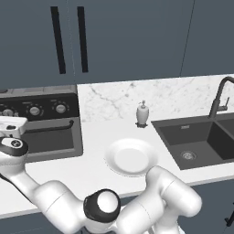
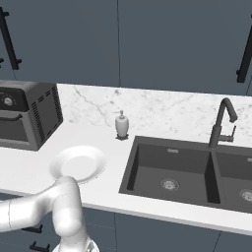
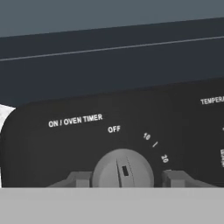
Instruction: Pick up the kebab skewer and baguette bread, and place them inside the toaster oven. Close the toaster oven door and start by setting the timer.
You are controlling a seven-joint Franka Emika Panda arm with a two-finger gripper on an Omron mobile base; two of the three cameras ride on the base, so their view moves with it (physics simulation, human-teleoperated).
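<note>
**Gripper sitting right on the oven timer knob**

So the hand view is basically nose-to-nose with the top panel of the boxy black and grey toaster oven [image 3: 131, 113]. You can read "ON / OVEN TIMER", "OFF", 10 and 20 printed around the round grey timer knob [image 3: 123, 169], and the two-finger gripper [image 3: 124, 178] has one dark fingertip on each side of that knob, close in on it. Can't tell whether the tips are actually touching it or just beside it.

In the left base view the toaster oven sits at the left end of the white countertop [image 1: 93, 169] with its grey-framed glass door [image 1: 48, 139] up and shut, bar handle across the front. The white arm reaches over to its left edge.

Further right there's a round white plate [image 1: 131, 156], a small white soap dispenser [image 1: 142, 113] by the marble backsplash, and a dark sink [image 1: 194, 139] with a black faucet [image 1: 220, 96].
</note>
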